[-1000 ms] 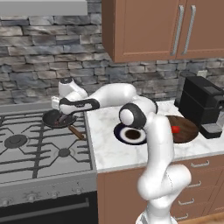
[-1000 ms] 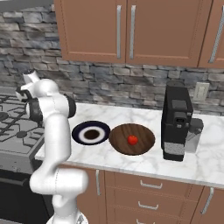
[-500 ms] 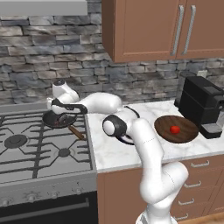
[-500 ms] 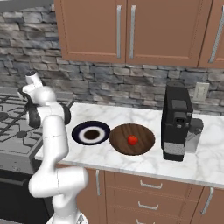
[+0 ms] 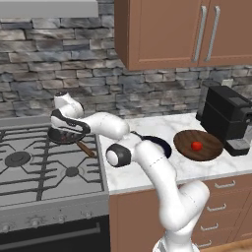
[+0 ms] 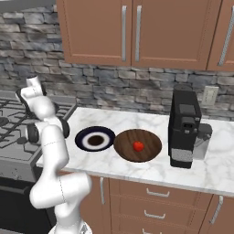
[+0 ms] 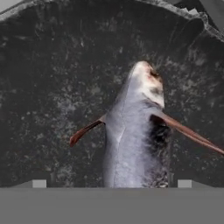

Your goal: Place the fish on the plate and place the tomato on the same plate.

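Observation:
The fish (image 7: 131,140), grey with reddish fins, lies in the black frying pan (image 7: 52,87) on the stove. My gripper (image 7: 111,183) is open and hangs right over it, a fingertip on each side of its body. From the left base view, the hand (image 5: 66,118) sits low over the pan (image 5: 58,138). The plate (image 6: 80,138), dark-rimmed with a white ring, rests on the marble counter, partly behind my arm (image 5: 160,143). The tomato (image 6: 138,146) (image 5: 196,145) lies on the brown round board (image 6: 125,144) to the plate's right.
The pan's wooden handle (image 5: 86,149) points toward the counter. A black coffee machine (image 6: 185,128) stands right of the board. Gas burners (image 5: 19,158) cover the stove. Wood cabinets (image 5: 167,34) hang above the counter.
The elbow has swung left and down toward the stove. The hand has shifted a little left and lower over the pan. The jaws have stayed open.

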{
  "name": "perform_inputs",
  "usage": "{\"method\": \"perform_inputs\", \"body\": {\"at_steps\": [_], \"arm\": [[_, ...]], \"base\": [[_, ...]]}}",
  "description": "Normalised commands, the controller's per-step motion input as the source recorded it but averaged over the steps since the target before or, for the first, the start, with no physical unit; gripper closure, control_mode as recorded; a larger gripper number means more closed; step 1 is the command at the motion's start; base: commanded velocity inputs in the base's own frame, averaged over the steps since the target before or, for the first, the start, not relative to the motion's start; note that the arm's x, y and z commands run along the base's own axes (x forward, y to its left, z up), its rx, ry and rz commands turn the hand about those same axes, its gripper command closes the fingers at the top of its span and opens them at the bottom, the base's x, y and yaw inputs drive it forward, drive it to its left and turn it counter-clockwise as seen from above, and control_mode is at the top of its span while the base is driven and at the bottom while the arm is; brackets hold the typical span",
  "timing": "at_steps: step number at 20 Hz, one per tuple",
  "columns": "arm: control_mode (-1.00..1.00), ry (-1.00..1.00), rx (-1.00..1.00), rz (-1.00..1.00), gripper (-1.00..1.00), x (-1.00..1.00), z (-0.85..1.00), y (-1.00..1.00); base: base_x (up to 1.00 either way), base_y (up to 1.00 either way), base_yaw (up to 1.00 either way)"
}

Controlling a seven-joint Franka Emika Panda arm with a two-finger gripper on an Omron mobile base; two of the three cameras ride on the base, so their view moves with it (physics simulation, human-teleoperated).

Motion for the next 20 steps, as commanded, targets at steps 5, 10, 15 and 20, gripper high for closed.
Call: {"method": "perform_inputs", "body": {"at_steps": [5, 10, 15, 20], "arm": [[-1.00, 0.00, 0.00, -0.03, -1.00, -0.67, -0.94, -0.04], [-1.00, -0.11, 0.01, 0.00, 1.00, -0.35, -0.58, -0.12], [-1.00, -0.42, 0.03, 0.02, 1.00, -0.09, 0.32, -0.22], [-1.00, -0.47, 0.04, 0.00, 1.00, -0.39, 0.68, -0.44]], "base": [[0.00, 0.00, 0.00], [0.00, 0.00, 0.00], [0.00, 0.00, 0.00], [0.00, 0.00, 0.00]]}}
